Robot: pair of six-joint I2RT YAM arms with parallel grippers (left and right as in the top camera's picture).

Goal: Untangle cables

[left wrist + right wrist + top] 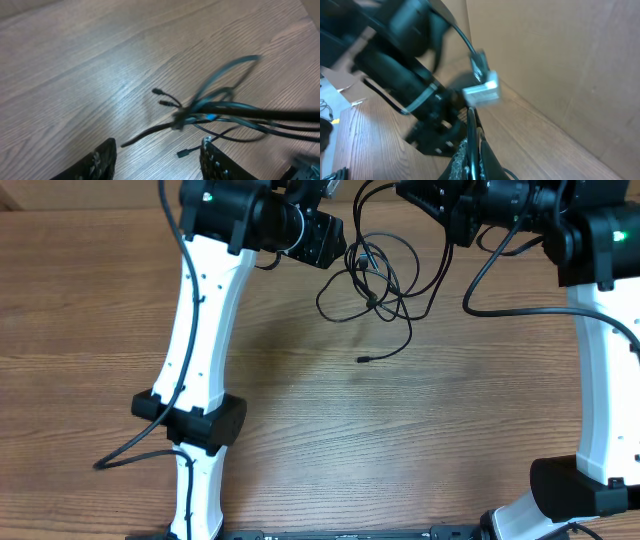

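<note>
Several thin black cables (pixel 372 298) are seen knotted together in the air above the wooden table (pixel 450 430), at its far side between the two arms, with one plug end hanging nearer. The left gripper (pixel 156 150) is held spread just short of the knot. The right gripper (pixel 471 144) is pressed together on one strand of the cables; a white block (pixel 481 92) on the left arm is too blurred to be read.

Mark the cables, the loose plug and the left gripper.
cables (pixel 372 299): overhead view, on the knot of the tangle.
loose plug (pixel 362 359): overhead view, on its tip.
left gripper (pixel 158 150): left wrist view, midway between its fingertips.
</note>
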